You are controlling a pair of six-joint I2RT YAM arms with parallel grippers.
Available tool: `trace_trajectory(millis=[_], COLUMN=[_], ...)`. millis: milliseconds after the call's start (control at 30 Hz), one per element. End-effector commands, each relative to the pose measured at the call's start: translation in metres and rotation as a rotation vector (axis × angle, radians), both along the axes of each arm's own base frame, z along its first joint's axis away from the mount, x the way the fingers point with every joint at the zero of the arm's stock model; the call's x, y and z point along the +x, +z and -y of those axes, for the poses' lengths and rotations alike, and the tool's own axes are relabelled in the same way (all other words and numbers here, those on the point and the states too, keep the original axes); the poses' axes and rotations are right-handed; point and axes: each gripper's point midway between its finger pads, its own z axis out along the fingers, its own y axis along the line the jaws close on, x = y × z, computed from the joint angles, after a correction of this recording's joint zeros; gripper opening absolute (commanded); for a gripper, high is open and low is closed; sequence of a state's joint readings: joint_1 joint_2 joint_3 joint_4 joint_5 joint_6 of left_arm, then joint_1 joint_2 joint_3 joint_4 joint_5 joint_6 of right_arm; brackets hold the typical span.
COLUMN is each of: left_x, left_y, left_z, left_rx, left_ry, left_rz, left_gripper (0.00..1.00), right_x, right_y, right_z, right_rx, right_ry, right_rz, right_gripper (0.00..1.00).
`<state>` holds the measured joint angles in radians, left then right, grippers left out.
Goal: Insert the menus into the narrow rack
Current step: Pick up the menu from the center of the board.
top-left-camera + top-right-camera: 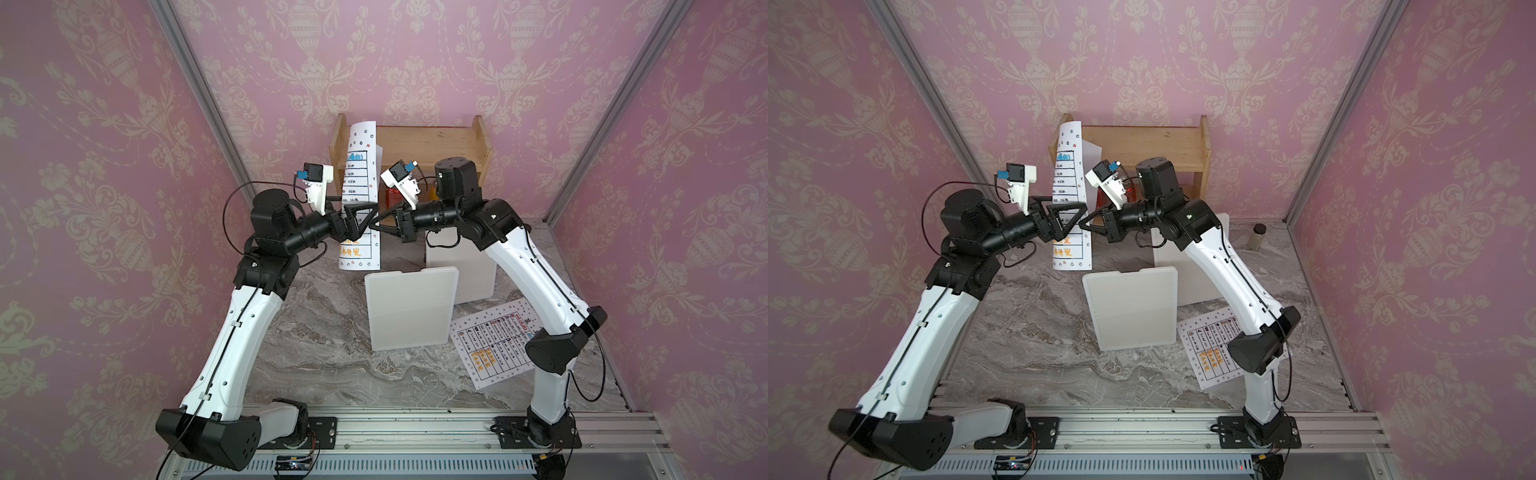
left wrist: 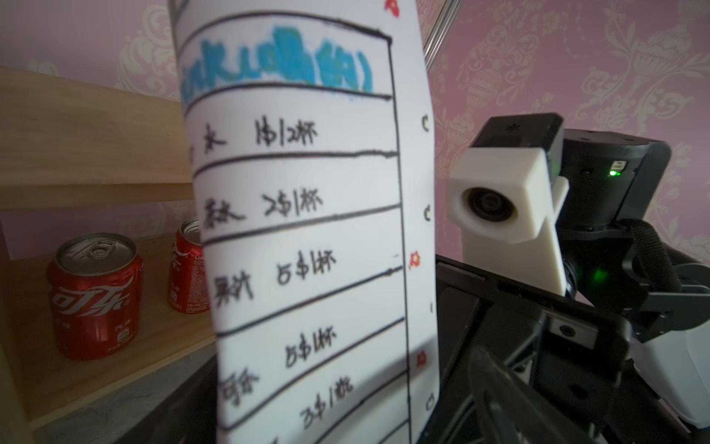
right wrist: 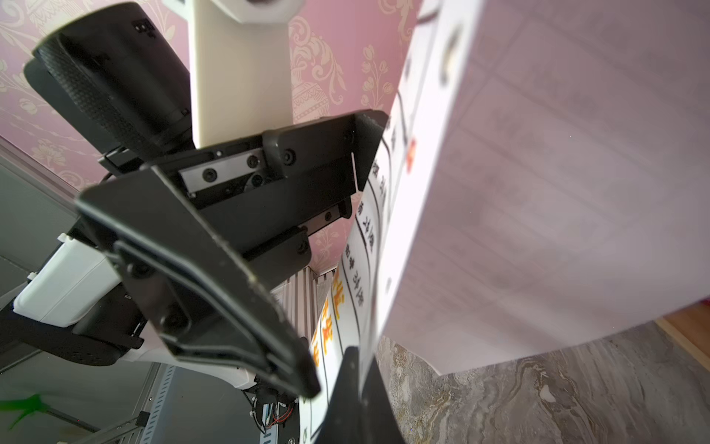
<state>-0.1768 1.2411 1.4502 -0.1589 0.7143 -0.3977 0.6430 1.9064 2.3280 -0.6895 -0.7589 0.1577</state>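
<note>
One menu (image 1: pixel 360 166) stands upright in the air ahead of the wooden shelf, its top curling; the same menu (image 2: pixel 299 230) fills the left wrist view. My right gripper (image 1: pixel 372 226) is shut on its right edge, the sheet pinched between the black fingertips (image 3: pixel 347 388). My left gripper (image 1: pixel 365 218) is open, its fingers (image 3: pixel 199 276) spread wide on either side of the sheet. The other menu (image 1: pixel 494 345) lies flat on the marble table at the right front, partly under the right arm. The white narrow rack (image 1: pixel 409 309) stands mid-table, below and in front of both grippers.
A wooden shelf (image 1: pixel 432 143) against the back wall holds red cola cans (image 2: pixel 94 296). A bigger white box (image 1: pixel 473 274) stands behind the rack. A small jar (image 1: pixel 1258 235) sits at the back right. Pink walls close in on both sides.
</note>
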Motion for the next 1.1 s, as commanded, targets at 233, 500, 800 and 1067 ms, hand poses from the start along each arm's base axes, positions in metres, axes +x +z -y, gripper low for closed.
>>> trace_trajectory(millis=[233,500,800,1067], left_x=[0.003,-0.026,-0.042,-0.017], left_y=[-0.029,-0.085,-0.106,-0.104], left_z=[-0.071,-0.061,-0.062,-0.063], left_rx=[-0.161,-0.403,-0.562,-0.819], left_ry=[0.254,0.147,0.12,0.02], left_rz=[-0.153,-0.286,-0.312,-0.397], left_gripper=[0.99,0.99,0.99,0.99], right_x=[-0.008,-0.004,0.0,-0.01], right_y=[0.016,0.011,0.016,0.059], right_z=[0.036,0.048,0.052,0.052], right_rx=[0.007,0.032,0.101,0.223], right_ry=[-0.089,-0.155,-0.218,-0.188], right_rz=[0.075,0.082,0.075,0.091], right_gripper=[0.0,0.0,0.0,0.0])
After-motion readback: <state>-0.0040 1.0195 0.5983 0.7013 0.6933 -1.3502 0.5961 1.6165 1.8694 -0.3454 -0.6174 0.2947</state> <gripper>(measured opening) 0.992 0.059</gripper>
